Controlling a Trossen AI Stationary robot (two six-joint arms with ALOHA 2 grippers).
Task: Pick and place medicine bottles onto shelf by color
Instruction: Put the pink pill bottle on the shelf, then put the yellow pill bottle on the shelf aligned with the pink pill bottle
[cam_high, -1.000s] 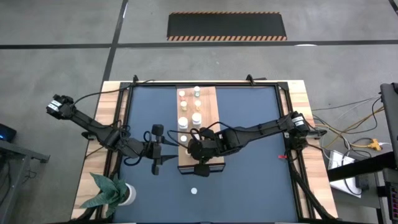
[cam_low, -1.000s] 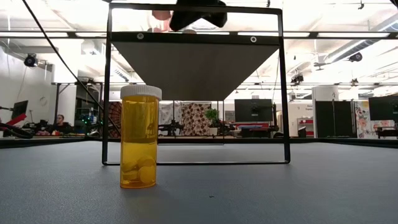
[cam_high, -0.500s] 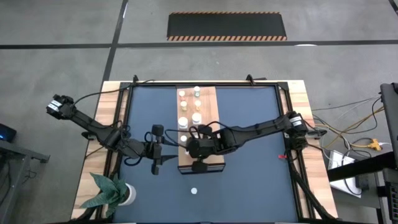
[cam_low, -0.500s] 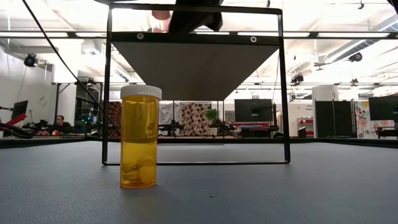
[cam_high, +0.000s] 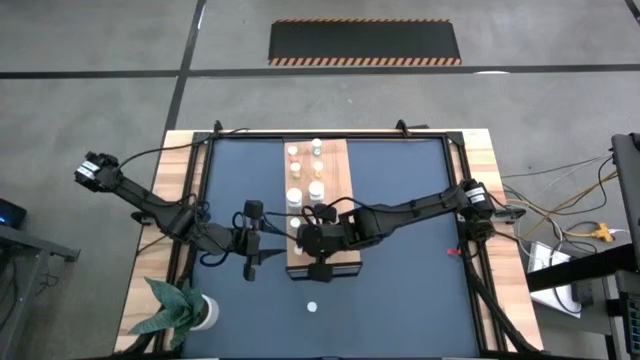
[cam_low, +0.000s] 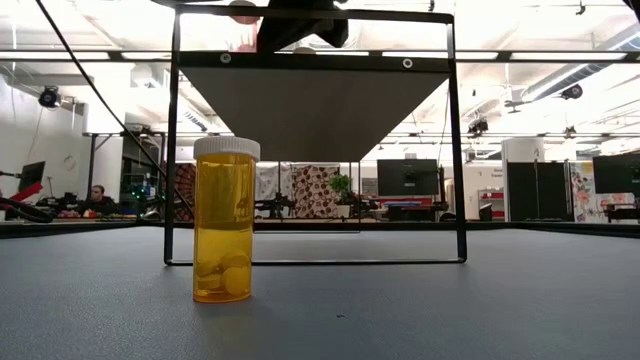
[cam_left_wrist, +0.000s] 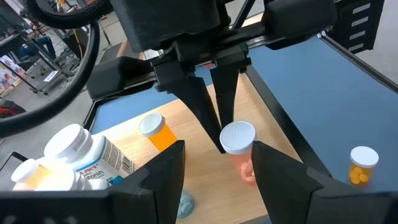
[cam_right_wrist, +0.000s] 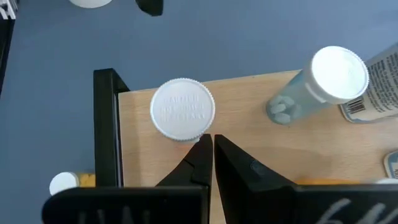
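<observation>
Shifted slightly along the light-brown wooden shelf board (cam_high: 318, 200), the right gripper (cam_right_wrist: 208, 144), fingers nearly closed on nothing, sits beside an upright white-capped pink bottle (cam_right_wrist: 183, 109) near the board's front-left edge; left gripper (cam_left_wrist: 214, 168), fingers wide, waits alongside.

Right gripper (cam_left_wrist: 219, 127) hangs over the shelf (cam_left_wrist: 199, 174), fingers pinched together, tips touching a white-capped pink bottle (cam_left_wrist: 239, 149). An orange bottle (cam_left_wrist: 157, 132) stands just beside; another orange one (cam_left_wrist: 360, 165) on the blue mat.

Right tool (cam_right_wrist: 208, 144) nearly closed; left tool (cam_left_wrist: 214, 163) spread.
</observation>
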